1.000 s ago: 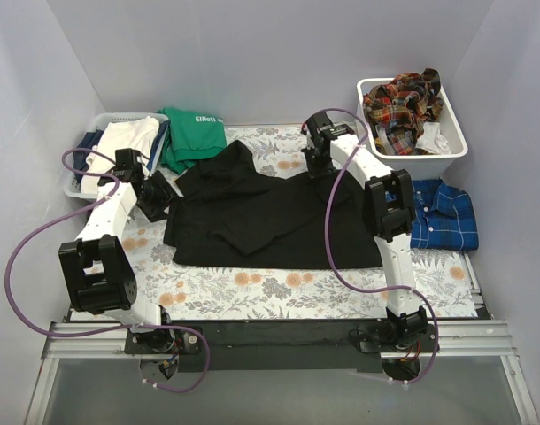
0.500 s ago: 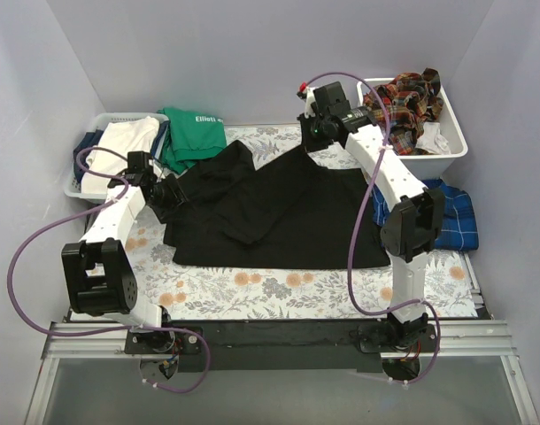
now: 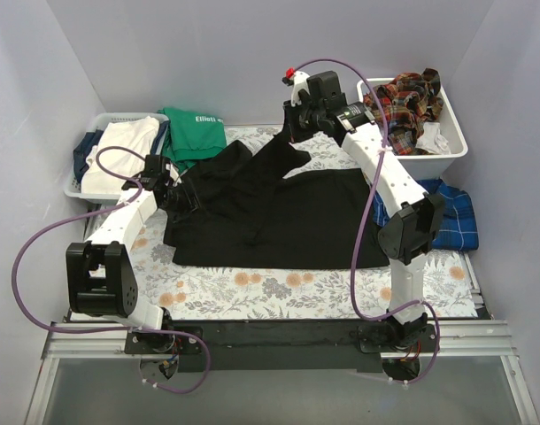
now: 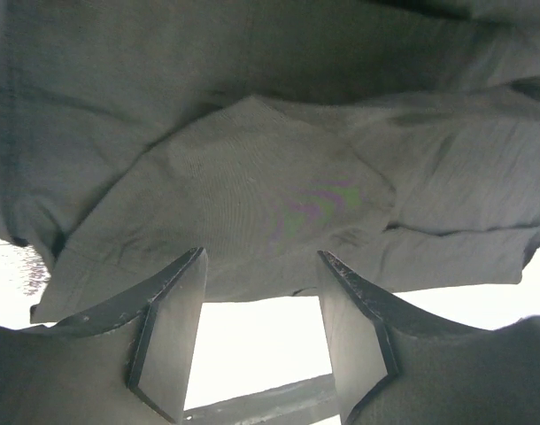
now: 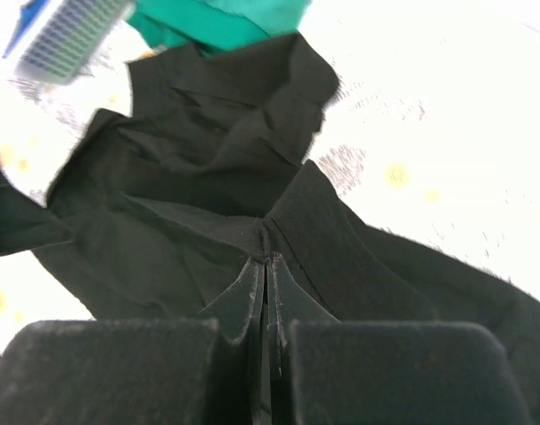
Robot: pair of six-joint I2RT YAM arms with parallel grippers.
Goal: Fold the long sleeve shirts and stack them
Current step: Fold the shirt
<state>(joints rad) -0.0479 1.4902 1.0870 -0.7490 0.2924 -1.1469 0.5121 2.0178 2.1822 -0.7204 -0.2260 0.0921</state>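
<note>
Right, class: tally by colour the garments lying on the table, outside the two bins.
black long sleeve shirt: 1
blue plaid shirt: 1
green top: 1
Total: 3

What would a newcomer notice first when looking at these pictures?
A large plain black cloth shirt lies spread mid-table. The right tool, shut on a fold of it, holds that fold raised near the far edge. Red-orange plaid shirts fill a white plastic bin at far right.

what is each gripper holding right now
left gripper: open, holding nothing, at the black shirt's edge
right gripper: closed on a raised fold of the black shirt
</note>
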